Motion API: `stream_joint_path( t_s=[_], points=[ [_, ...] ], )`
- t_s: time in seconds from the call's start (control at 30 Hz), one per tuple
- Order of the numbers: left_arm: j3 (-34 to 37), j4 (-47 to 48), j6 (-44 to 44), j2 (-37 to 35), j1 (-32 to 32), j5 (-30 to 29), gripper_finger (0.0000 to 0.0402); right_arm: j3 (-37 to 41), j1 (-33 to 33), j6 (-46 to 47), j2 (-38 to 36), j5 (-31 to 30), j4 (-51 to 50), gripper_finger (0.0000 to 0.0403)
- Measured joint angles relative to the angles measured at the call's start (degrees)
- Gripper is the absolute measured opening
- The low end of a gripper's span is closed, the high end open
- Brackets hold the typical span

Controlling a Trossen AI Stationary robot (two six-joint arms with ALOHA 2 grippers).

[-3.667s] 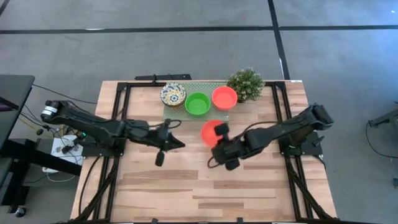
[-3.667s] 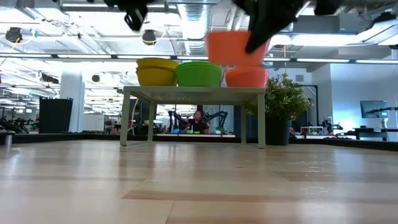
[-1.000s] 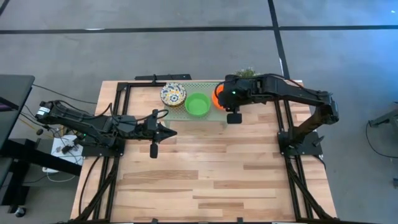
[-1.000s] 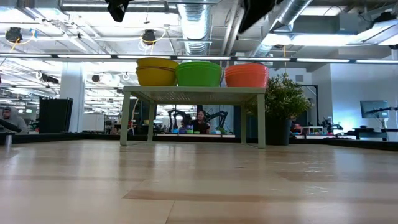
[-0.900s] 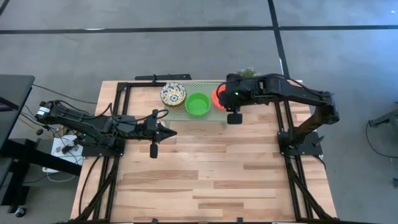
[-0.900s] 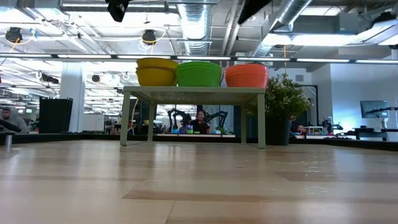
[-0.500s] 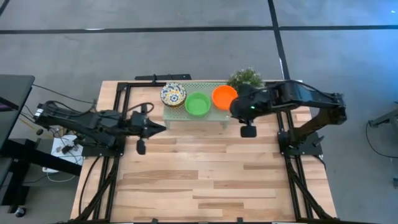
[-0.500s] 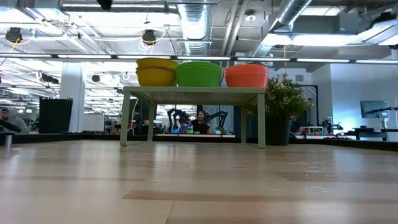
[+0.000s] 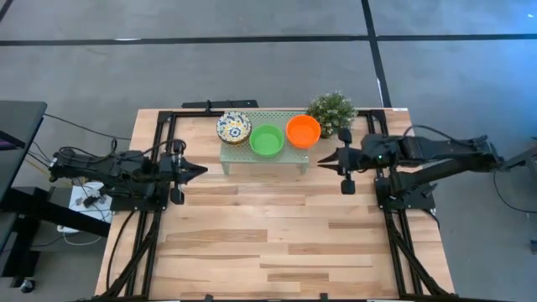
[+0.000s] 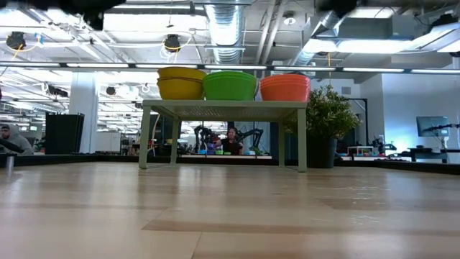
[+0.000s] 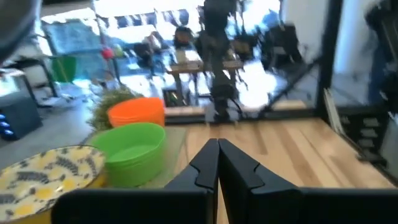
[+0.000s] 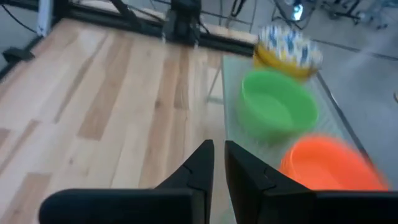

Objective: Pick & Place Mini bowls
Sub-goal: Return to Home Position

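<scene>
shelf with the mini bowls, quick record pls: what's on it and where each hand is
shelf: pale green, far side of table
on shelf, left to right: patterned bowls, green bowls, orange bowls
plant: by the shelf's right end
left hand: left of shelf, shut, empty
right hand: right of shelf, slightly open, empty

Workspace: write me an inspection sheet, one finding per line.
Surface: wooden table carrying a small green shelf at its far edge.
Job's things: patterned bowls, green bowls and orange bowls, side by side on the shelf.
Clutter: potted plant beside the orange bowls.
Grippers: left end effector shut, left of the shelf; right end effector slightly open, right of it; both empty.
Cables: bundle by the left arm's base.
Surroundings: grey floor; person far behind.
</scene>
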State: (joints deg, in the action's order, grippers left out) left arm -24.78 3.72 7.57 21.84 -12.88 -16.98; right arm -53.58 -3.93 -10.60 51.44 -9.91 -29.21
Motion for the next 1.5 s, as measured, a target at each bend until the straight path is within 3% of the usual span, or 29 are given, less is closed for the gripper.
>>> stream_joint_path(
  t_s=[0.2,0.33,0.5,0.67,0.9,1.27,1.5],
  points=[
    [7.35,-6.8,-0.32,-9.32,4.12,-4.78,0.0009,18.85,4.02,3.27,-11.75,0.04,14.36,0.0034],
    [8.74,-6.89,-0.33,-13.51,7.96,-3.3,0.001,26.12,7.87,5.35,-20.21,1.32,18.47,0.0032],
    [11.68,-6.74,-0.35,-17.42,10.95,2.13,0.001,32.86,11.98,5.67,-29.49,7.13,22.07,0.003],
    [14.94,-6.7,-0.57,-21.84,12.39,2.17,0.001,36.04,14.77,5.61,-38.62,7.13,20.83,0.0028],
    [18.51,-10.4,-2.1,-21.57,12.69,2.24,0.001,41.51,15.72,5.74,-50.34,7.13,19.17,0.0027],
    [24.45,-17.43,-4.93,-21.82,12.67,2.21,0.001,44.04,16.9,4.49,-51.3,7.79,21.0,0.0024],
    [24.46,-18.0,-4.79,-21.23,12.67,2.22,0.001,46.6,16.9,4.1,-51.3,8.43,25.46,0.002]
  ],
)
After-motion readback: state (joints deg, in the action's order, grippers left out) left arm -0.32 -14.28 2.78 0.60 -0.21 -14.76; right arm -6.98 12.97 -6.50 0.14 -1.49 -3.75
